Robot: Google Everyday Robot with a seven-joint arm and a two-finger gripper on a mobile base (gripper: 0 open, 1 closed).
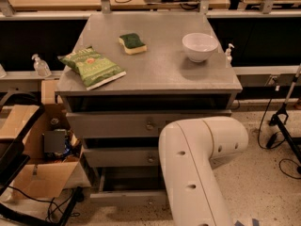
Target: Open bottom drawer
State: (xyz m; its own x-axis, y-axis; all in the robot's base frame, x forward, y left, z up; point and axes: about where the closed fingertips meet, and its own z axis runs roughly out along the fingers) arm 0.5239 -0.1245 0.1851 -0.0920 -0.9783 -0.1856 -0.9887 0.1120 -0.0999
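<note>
1. White, smooth casing is all that is showing of the robot: the arm (197, 164) is bending like an elbow in the lower right of the camera view, running off the bottom edge. The gripper is lying outside the view, so whether it is spread, pressed together or pinching anything cannot be told.
2. The arm is standing in front of the grey cabinet and covering the right ends of the lower drawer fronts.
3. The bottom drawer (124, 197) is sitting lowest, just left of the arm; its slim front is standing forward of the one above, with a dark gap of tray showing behind it.
4. The middle drawer (120, 157) and the top drawer (117, 124) are stacking above it, each carrying a small round knob near its centre.
5. The table (160, 72) top is bearing a green snack bag (91, 67) at the left, a green-and-yellow sponge (131, 43) further back, and a white bowl (200, 46) at the right, all apart from each other.
6. A small pump bottle (229, 52) is standing beyond the right edge of the table, and another bottle (41, 66) is standing off to the left.
7. An open cardboard box (40, 178) is resting on the speckled floor (263, 178) left of the cabinet.
</note>
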